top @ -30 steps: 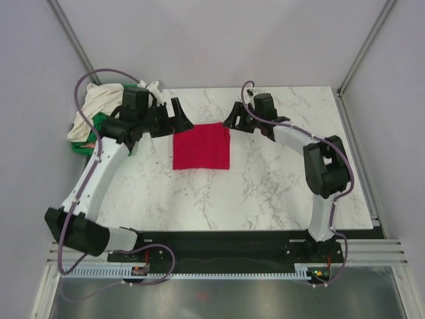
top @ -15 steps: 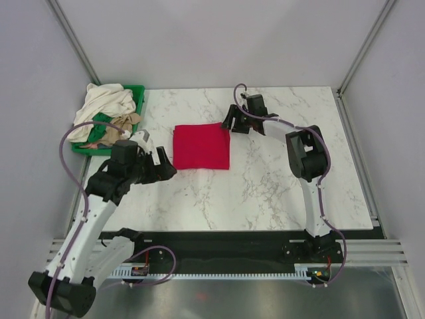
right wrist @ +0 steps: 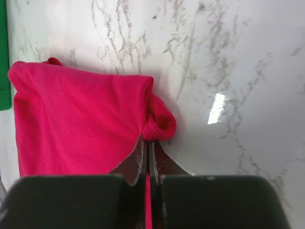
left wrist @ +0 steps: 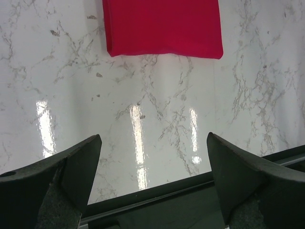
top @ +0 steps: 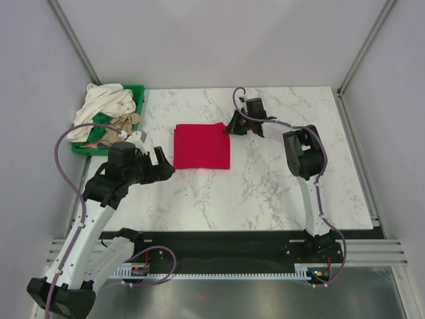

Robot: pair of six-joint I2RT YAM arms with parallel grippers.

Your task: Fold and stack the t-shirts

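With the left gripper (top: 161, 166) spread empty and drawn back to the near left, the folded red t-shirt (top: 202, 146) lies at the middle of the table (top: 265, 193), slightly longer left-to-right (collar direction hidden), while the right gripper (top: 232, 125) has just pinched its far-right corner, likely to reposition it.

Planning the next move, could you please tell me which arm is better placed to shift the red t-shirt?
Right: the right claw is shut on a corner of the red t-shirt; the left claw hangs open, apart from it.
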